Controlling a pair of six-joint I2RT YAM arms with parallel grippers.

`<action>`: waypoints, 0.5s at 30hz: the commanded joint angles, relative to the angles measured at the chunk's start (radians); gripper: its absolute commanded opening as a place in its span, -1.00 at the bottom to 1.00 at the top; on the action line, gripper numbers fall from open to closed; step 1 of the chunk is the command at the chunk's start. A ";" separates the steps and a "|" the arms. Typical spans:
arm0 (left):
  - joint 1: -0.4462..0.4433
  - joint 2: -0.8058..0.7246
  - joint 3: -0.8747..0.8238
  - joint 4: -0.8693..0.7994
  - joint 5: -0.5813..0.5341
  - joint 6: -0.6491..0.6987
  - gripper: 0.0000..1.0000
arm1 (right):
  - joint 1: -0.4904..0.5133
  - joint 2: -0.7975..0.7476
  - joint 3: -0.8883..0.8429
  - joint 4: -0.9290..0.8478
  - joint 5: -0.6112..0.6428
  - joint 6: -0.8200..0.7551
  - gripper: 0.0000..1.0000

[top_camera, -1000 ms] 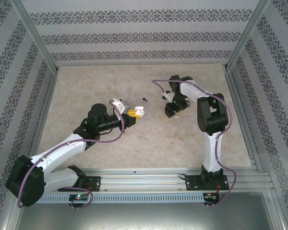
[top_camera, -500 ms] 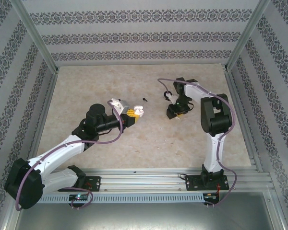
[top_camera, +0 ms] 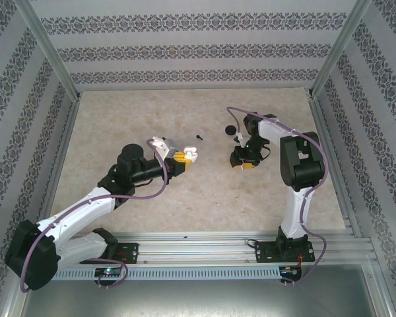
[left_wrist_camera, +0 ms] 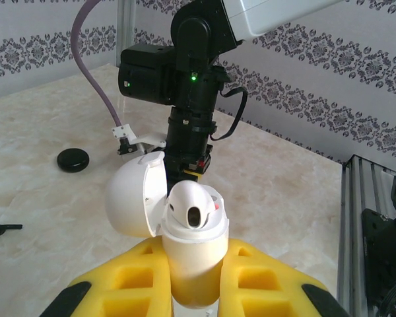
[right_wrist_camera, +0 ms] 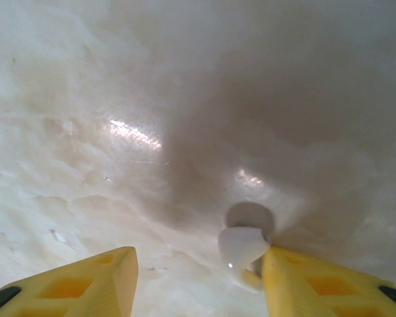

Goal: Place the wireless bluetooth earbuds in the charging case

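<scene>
The left hand point(left_wrist_camera: 193, 254) is clamped on the white charging case point(left_wrist_camera: 191, 224), its lid point(left_wrist_camera: 135, 198) open toward 9 o'clock. 1 black earbud point(top_camera: 199, 137) lies on the counter point(top_camera: 152, 119) at 1 o'clock from the case. The right hand point(right_wrist_camera: 198, 257) has its fingers apart, with a small white piece point(right_wrist_camera: 241, 247) touching its 3 o'clock finger.

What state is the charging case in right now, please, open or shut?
Open: its lid is hinged back beside the charging case, baring a white earbud seated inside, with the left gripper clamped on the body.
</scene>
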State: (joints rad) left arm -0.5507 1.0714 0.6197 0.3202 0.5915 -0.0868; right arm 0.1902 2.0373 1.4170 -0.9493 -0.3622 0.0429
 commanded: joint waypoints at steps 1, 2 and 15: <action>-0.014 -0.027 -0.015 -0.002 0.016 -0.004 -1.00 | 0.005 -0.024 -0.023 -0.053 -0.050 0.125 0.04; -0.014 -0.031 -0.015 -0.004 0.016 -0.004 -1.00 | 0.003 -0.028 -0.019 -0.060 -0.029 0.155 0.04; -0.015 -0.043 -0.028 0.000 0.012 -0.002 -1.00 | 0.036 -0.013 0.121 -0.153 0.166 0.306 -0.02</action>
State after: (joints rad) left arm -0.5507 1.0489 0.5991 0.3168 0.5915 -0.0868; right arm 0.2150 2.0239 1.5051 -1.0546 -0.2569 0.3065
